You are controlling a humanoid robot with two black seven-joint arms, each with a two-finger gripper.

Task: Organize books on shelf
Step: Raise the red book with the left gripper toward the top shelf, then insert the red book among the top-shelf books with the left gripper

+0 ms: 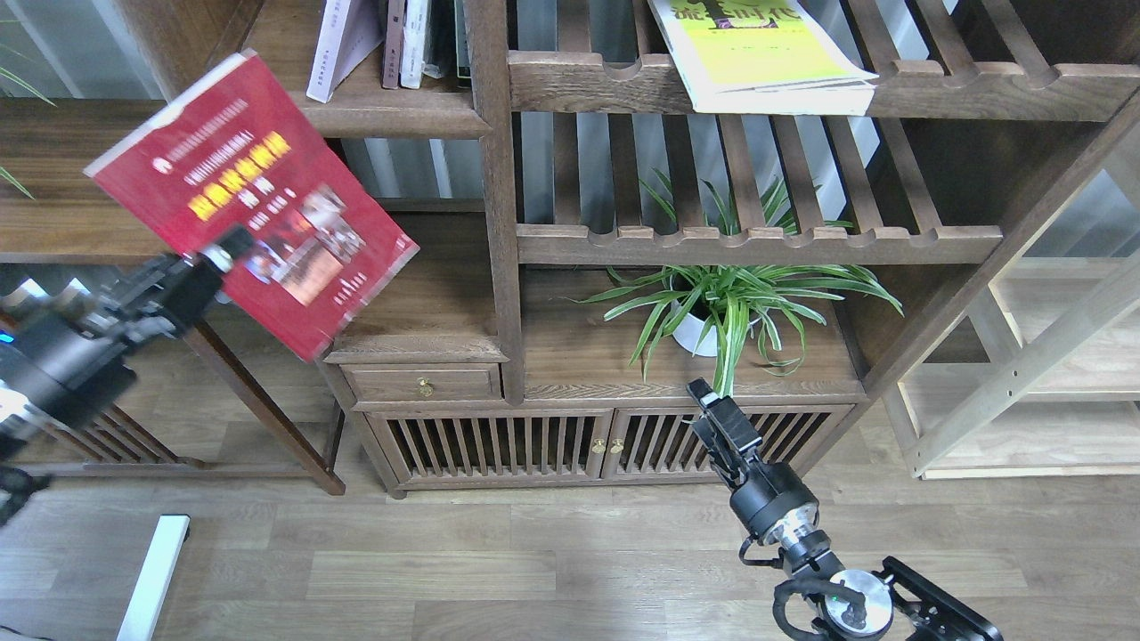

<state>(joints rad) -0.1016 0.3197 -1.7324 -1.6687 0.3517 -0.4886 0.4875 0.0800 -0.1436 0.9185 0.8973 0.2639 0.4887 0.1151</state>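
My left gripper [227, 254] is shut on the red book [258, 191] with the yellow title band and photos. It holds the book tilted in the air, in front of and just below the left end of the dark-brown shelf board [401, 117]. A plain white book [343, 40] leans on that shelf beside thin brown, white and dark-spined books. The yellow-green book [766, 53] lies flat on the slatted shelf at the upper right. My right gripper [708, 401] is low, in front of the cabinet, holding nothing; its fingers look closed together.
A potted spider plant [726, 303] stands on the cabinet top right of the post. A small drawer [423, 383] and slatted cabinet doors [552, 441] sit below. A brown side table [80, 196] is at the left. A light wooden rack [1051, 374] stands at the right.
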